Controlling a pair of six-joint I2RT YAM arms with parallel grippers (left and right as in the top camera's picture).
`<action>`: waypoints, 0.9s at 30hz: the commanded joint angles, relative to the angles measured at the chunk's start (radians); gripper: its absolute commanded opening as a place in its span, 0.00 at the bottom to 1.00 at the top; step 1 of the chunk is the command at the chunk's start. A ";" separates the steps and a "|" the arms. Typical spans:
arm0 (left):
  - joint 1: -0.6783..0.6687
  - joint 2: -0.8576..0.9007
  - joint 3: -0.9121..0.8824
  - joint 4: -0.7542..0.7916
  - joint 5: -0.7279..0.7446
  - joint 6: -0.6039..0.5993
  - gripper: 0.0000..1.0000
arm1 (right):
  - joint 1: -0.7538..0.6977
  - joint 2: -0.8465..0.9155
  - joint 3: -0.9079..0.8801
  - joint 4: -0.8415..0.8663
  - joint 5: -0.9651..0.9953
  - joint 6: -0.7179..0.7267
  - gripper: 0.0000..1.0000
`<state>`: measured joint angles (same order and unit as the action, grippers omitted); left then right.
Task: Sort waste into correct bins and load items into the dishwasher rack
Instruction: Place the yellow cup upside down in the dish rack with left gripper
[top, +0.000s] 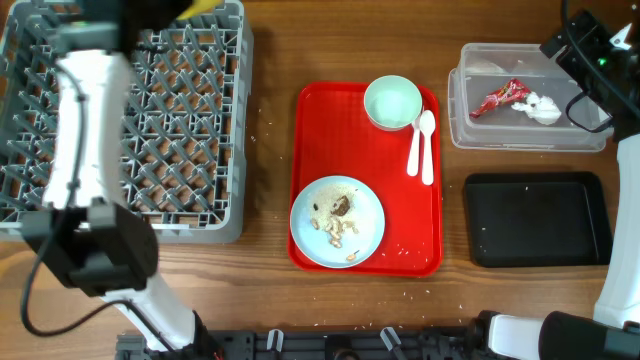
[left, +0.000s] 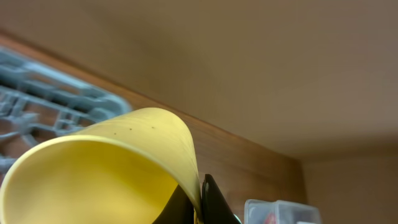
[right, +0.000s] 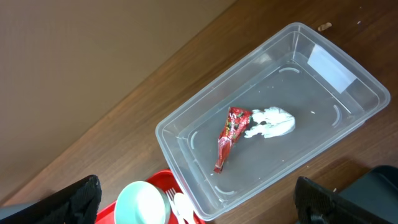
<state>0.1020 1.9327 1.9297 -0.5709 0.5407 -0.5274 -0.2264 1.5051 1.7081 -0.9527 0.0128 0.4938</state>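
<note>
My left gripper (left: 202, 199) is shut on the rim of the small yellow cup (left: 106, 171), held above the far edge of the grey dishwasher rack (top: 190, 130); a sliver of the cup (top: 200, 6) shows in the overhead view. My right gripper (right: 199, 193) is open and empty above the clear tub (right: 186, 134). The tub holds the red wrapper (right: 229, 134) and the white tissue (right: 273, 122). On the red tray (top: 310, 120) stand the pale green bowl (top: 392, 102), the white spoon and fork (top: 425, 140) and a light blue shallow bowl (top: 370, 215) with brown food scraps (top: 338, 212). No white plate is in view.
The black tray (top: 540, 220) lies at the front right, below the clear tub (top: 470, 100). Pale crumbs lie in the light blue bowl and on the wooden table. My left arm (top: 85, 130) crosses over the rack.
</note>
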 joint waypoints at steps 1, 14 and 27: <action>0.225 0.123 -0.007 0.045 0.422 -0.031 0.04 | -0.003 -0.005 0.002 0.002 0.016 0.006 1.00; 0.364 0.430 -0.007 0.246 0.648 -0.240 0.04 | -0.003 -0.005 0.002 0.002 0.016 0.006 1.00; 0.330 0.437 -0.007 0.107 0.396 -0.209 0.04 | -0.003 -0.005 0.002 0.002 0.016 0.006 1.00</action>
<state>0.4122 2.3482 1.9324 -0.3874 1.1179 -0.7647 -0.2260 1.5051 1.7081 -0.9520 0.0128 0.4938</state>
